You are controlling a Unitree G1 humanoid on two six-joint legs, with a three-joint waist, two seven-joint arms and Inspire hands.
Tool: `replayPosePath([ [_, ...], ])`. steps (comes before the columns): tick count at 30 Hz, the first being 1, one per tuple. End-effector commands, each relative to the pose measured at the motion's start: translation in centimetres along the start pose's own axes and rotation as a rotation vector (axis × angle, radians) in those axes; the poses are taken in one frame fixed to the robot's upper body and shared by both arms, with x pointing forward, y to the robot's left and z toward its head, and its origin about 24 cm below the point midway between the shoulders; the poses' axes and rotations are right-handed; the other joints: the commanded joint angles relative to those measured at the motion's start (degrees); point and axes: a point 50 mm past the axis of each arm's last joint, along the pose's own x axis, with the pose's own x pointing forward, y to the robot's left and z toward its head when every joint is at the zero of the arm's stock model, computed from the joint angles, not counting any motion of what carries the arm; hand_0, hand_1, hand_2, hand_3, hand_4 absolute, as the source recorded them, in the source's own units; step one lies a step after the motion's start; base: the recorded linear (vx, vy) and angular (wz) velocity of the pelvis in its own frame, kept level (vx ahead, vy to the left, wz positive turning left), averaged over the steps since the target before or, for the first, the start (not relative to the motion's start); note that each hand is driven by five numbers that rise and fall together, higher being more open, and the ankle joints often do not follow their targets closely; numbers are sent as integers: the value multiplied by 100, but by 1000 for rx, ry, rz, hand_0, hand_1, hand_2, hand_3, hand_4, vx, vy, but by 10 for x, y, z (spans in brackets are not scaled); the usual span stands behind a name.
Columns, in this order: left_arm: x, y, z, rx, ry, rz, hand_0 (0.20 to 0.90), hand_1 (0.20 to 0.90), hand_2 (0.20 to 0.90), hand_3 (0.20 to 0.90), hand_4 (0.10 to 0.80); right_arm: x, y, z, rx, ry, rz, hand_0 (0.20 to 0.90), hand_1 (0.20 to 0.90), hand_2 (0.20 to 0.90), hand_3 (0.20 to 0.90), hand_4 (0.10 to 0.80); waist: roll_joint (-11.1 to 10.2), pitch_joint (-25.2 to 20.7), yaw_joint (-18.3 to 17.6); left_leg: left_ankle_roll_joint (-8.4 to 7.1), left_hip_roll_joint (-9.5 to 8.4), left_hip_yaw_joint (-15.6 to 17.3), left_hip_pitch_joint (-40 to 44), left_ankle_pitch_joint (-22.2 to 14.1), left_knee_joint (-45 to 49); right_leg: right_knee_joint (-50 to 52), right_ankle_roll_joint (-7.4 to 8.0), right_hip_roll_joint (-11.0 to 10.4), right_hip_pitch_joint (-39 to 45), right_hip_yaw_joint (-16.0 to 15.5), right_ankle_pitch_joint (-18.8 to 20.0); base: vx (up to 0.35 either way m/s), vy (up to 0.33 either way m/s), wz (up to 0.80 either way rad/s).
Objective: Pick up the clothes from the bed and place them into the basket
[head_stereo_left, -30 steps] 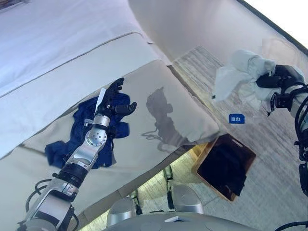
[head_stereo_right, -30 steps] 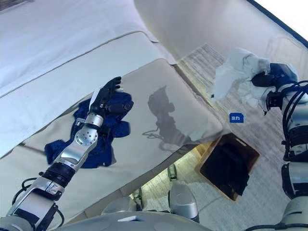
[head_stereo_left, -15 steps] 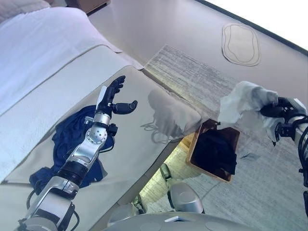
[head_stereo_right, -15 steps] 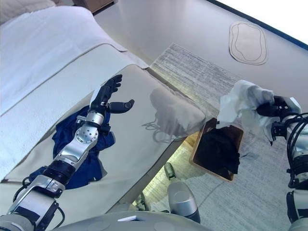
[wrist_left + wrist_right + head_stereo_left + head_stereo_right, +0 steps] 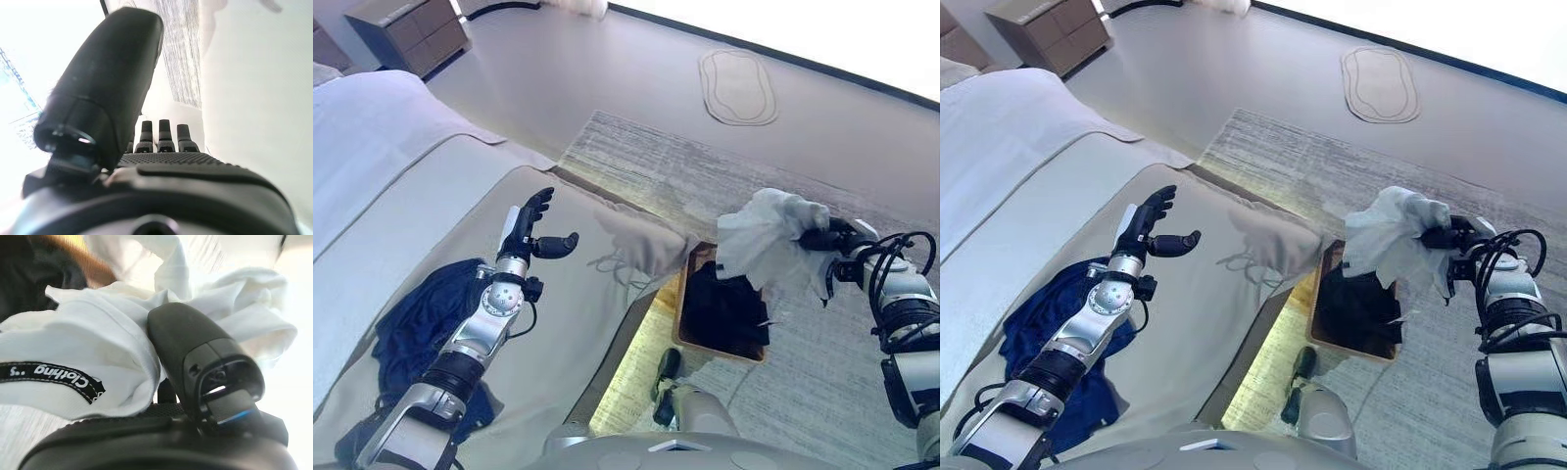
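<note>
A crumpled white garment (image 5: 766, 245) is held in the right hand (image 5: 829, 241), whose thumb and fingers are closed into the cloth, as is seen in the right wrist view. The garment is held in the air above the right edge of the wooden basket (image 5: 683, 299), which stands on the floor just beside the foot of the bed (image 5: 431, 211). Dark clothing (image 5: 729, 305) is already seen inside the basket. The left hand (image 5: 533, 227) is raised over the beige bed cover with its fingers straight and its thumb spread, and nothing is held in it. A dark blue garment (image 5: 423, 328) is left lying on the bed, beneath the left forearm. A grey striped rug (image 5: 666, 166) is spread on the floor beyond the basket.
</note>
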Motion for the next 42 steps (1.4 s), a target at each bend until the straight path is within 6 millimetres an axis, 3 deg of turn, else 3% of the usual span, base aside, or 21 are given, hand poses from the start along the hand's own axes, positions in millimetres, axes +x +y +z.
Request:
replayPosePath([
  [1,15,19,51,-11,-221,26,900,900,900,900,800,-6,-21,24,-14,-147,-127,300,300,300,200,100,-28,-655,-276,453,-335,-1077,-714,-252,328,369,759,-191,283,1777,-597,-13,-111,95],
  [2,16,19,52,-11,-221,24,900,900,900,900,800,-7,-18,14,-12,-134,-137,300,300,300,200,100,-26,-676,-348,434,-334,-1168,-725,-211,283,374,777,-175,266,1910,-601,41,-101,138],
  [6,13,18,44,-30,-194,53,900,900,900,900,800,-9,-13,3,-21,-111,-129,300,300,300,200,100,-56,-646,-423,336,-242,-1155,-671,-267,365,377,754,-179,277,1830,-636,14,-103,76],
  [14,8,13,34,-42,-177,39,900,900,900,900,800,-6,-20,13,-54,-108,-133,300,300,300,200,100,65,-561,-342,182,-194,-1154,-701,-186,275,-34,735,-146,391,1837,-498,-3,-61,1],
  [25,8,13,37,-49,-196,27,900,900,900,900,800,-3,-19,-6,-91,-17,-169,300,300,300,200,100,362,-400,-433,132,-223,-1107,-750,-132,157,-330,755,-128,345,1981,-393,-26,-36,-2],
  [33,9,7,40,-60,-203,8,900,900,900,900,800,-3,-16,-3,-104,-48,-146,300,300,300,200,100,535,-320,-507,99,-226,-1083,-795,-116,159,-365,744,-126,309,2034,-408,-14,-3,-1],
  [34,9,6,40,-61,-203,7,900,900,900,900,800,-3,-16,-3,-107,-49,-146,328,328,328,233,133,546,-314,-512,96,-227,-1082,-798,-113,157,-370,744,-126,306,2039,-408,-28,3,-5],
  [36,9,5,40,-65,-206,3,900,900,900,900,800,-3,-16,-3,-115,-52,-144,453,453,453,378,278,575,-293,-522,90,-236,-1082,-811,-102,146,-384,744,-126,295,2053,-406,-23,9,-5],
  [37,9,4,40,-66,-206,1,900,900,900,900,800,-3,-15,-4,-120,-51,-145,573,573,573,518,418,588,-290,-524,89,-241,-1084,-814,-101,140,-391,744,-124,292,2059,-408,0,0,0],
  [38,9,3,40,-71,-208,-1,900,900,900,900,800,-3,-16,-5,-132,-54,-144,900,900,900,900,800,615,-265,-536,82,-240,-1079,-814,-92,126,-403,741,-124,285,2065,-409,-35,3,-3],
  [42,9,1,42,-78,-213,-3,900,900,900,900,800,-3,-15,-7,-138,-47,-144,900,900,900,900,800,649,-253,-533,59,-239,-1069,-820,-64,99,-425,739,-122,294,2047,-417,-10,0,0],
])
